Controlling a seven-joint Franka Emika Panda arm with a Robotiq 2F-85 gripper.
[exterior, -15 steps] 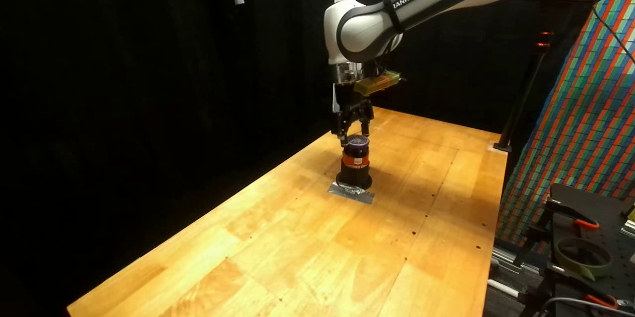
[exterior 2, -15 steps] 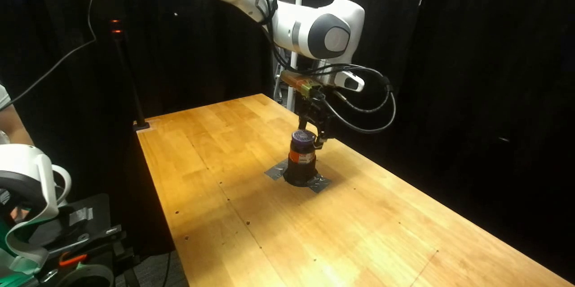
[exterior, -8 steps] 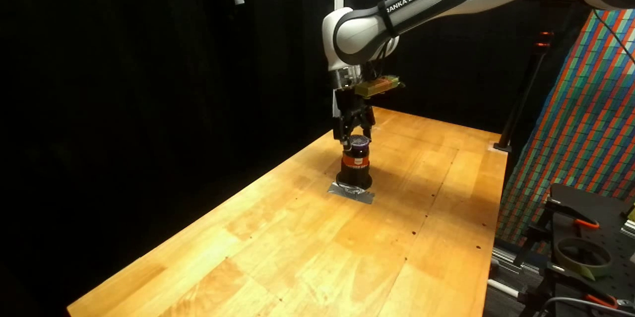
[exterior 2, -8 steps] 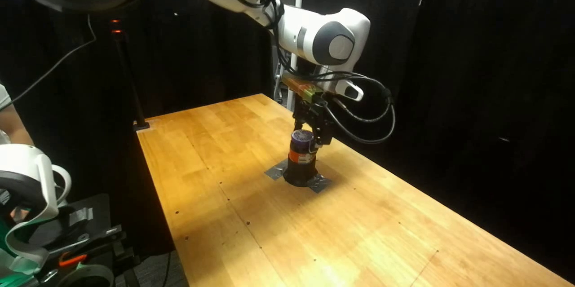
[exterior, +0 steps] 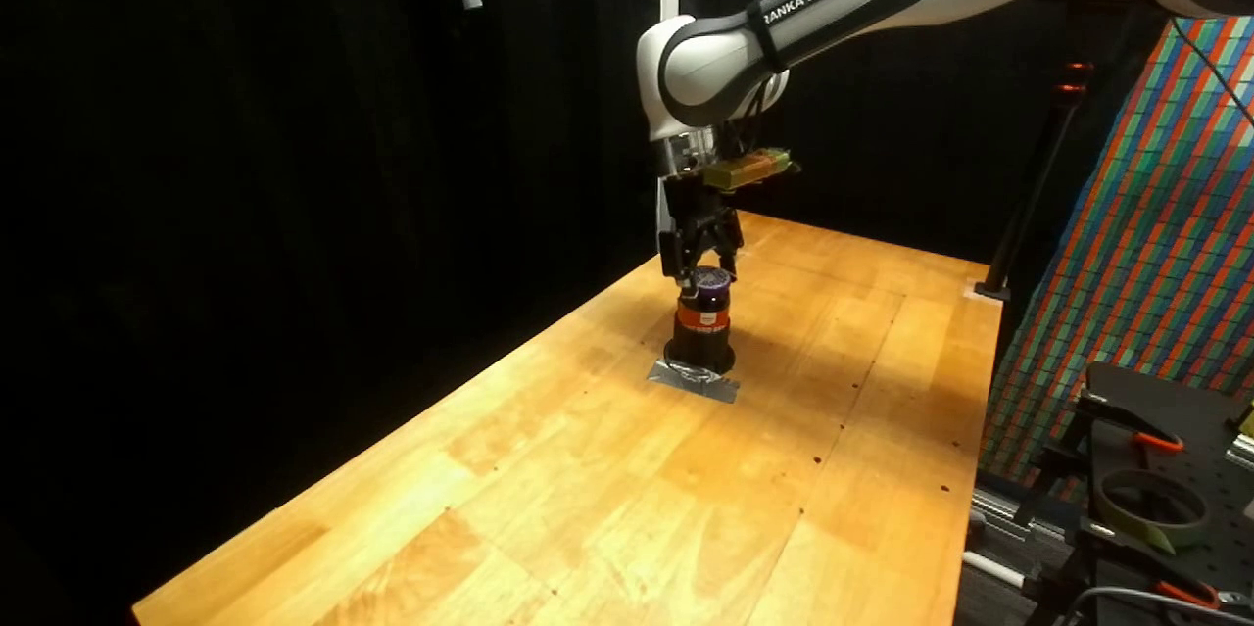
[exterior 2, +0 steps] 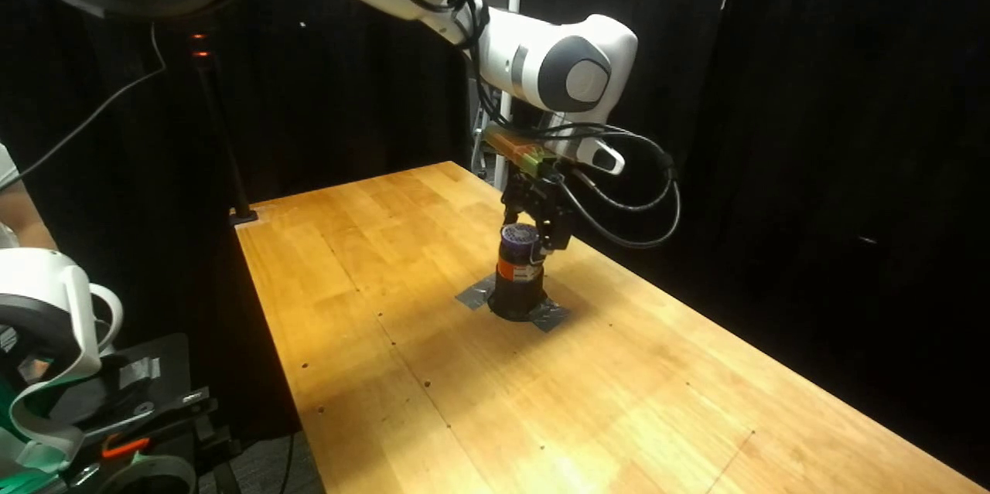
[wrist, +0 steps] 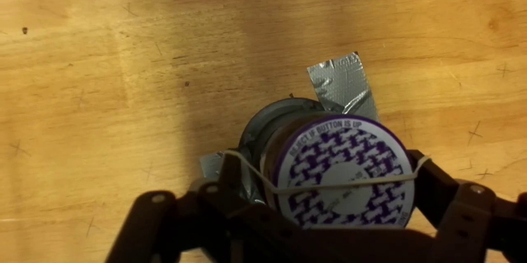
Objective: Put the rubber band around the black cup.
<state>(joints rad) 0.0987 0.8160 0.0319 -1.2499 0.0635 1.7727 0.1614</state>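
The black cup [exterior: 701, 344] stands on the table, with an orange label and a purple-and-white lid [wrist: 387, 147]. It also shows in an exterior view [exterior 2: 517, 297], its top leaning slightly. My gripper [exterior: 707, 282] is open at the lid, also in an exterior view [exterior 2: 531, 236]. In the wrist view its fingers [wrist: 325, 163] are on either side of the lid. The pale rubber band [wrist: 339, 185] is stretched between the fingers. One strand crosses the lid and bends at its edges; another shows at the lid's lower edge, partly hidden by the gripper.
Grey tape strips [exterior: 694, 383] hold the cup's base to the wooden table [exterior: 627, 508]; they also show in the wrist view [wrist: 343, 82]. A dark post [exterior 2: 220, 131] stands at a table corner. A cart with tools [exterior: 1156, 430] stands beside the table.
My gripper has moved down around the lid over the last second, mostly in its first half. The cup's top has shifted slightly while its base has stayed put.
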